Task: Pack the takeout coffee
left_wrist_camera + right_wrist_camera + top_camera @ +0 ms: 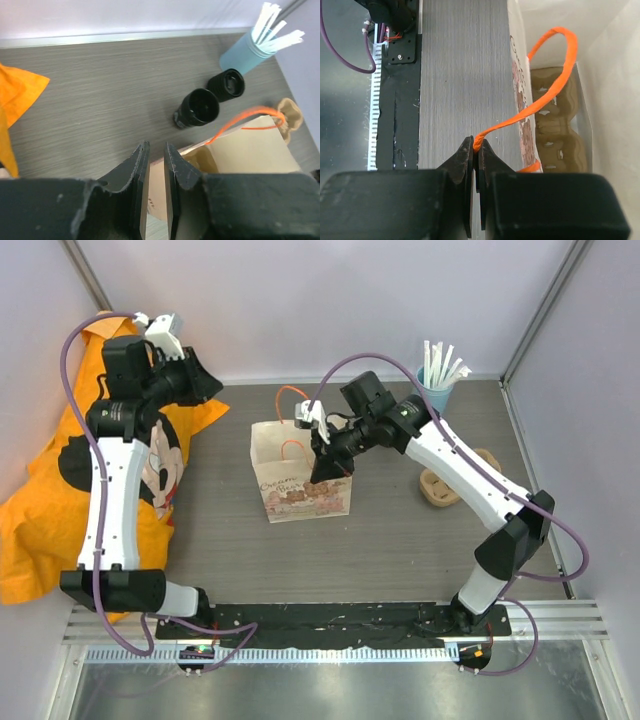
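Two small black takeout cups lie on the table in the left wrist view, one [199, 107] near the bag and one [227, 85] beside it. The right arm hides them in the top view. The brown paper bag [300, 480] stands mid-table. My right gripper [322, 455] is shut on the bag's orange handle [545, 100], pinched at the fingertips [476, 145], just in front of the bag's opening. A tan pulp tray [555, 125] sits inside the bag. My left gripper [208, 383] is raised at the back left, part open and empty [156, 147], looking down over the bag [245, 150].
A light blue cup of white straws [437, 390] stands at the back right, also in the left wrist view [247, 50]. A second pulp tray [440, 485] lies right of the bag. An orange cloth [40, 510] covers the left side. Walls enclose the table.
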